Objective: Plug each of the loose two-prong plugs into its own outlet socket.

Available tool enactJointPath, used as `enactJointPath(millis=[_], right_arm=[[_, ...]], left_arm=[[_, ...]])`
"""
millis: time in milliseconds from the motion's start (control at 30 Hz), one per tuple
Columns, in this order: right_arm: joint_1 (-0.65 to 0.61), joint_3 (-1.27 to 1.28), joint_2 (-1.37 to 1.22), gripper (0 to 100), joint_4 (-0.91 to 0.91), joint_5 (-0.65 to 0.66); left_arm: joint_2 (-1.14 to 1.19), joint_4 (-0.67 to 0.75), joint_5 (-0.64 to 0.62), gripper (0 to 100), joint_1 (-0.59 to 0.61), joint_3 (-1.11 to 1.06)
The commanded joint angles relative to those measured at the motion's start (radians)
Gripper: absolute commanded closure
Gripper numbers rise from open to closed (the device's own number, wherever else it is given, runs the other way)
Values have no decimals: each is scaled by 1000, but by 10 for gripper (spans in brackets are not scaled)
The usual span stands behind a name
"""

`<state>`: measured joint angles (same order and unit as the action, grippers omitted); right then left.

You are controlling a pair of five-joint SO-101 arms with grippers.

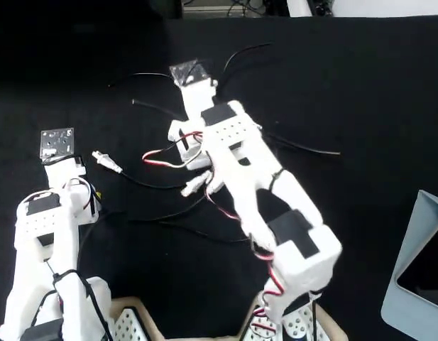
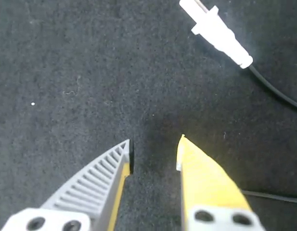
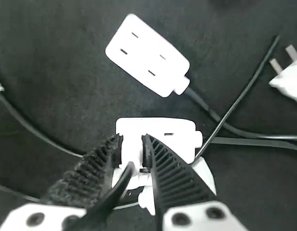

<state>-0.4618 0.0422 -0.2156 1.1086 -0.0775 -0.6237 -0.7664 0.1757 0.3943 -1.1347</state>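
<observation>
Clamping right pincer (image 3: 132,144) on plug (image 3: 138,179) at socket (image 3: 174,132) for insertion
Holding left pincer (image 2: 154,149) apart near second plug (image 2: 218,33), readying its pickup

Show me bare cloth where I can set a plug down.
The widest bare cloth lies between the right arm and the grey object. The far left corner, beyond the loose plug, is bare too. Crowded: the cords and sockets beside the right arm.

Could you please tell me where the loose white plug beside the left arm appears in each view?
High view: plug left of centre on the black cloth.
Left wrist view: plug beyond the open left gripper.
Right wrist view: cannot tell.
Shared landmark: its black cable.
</observation>
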Motion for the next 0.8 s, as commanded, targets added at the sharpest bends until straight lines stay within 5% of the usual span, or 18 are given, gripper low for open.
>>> enactJointPath(millis=[0,500,767], right_arm=[[2,-59,120,987,6,6],[262,-62,160,987,-411,9],[316,-62,54,987,-548,310]], left_arm=[[-25,17,-6,836,7,4],[-21,17,-5,835,7,4],[-21,17,-5,835,7,4]])
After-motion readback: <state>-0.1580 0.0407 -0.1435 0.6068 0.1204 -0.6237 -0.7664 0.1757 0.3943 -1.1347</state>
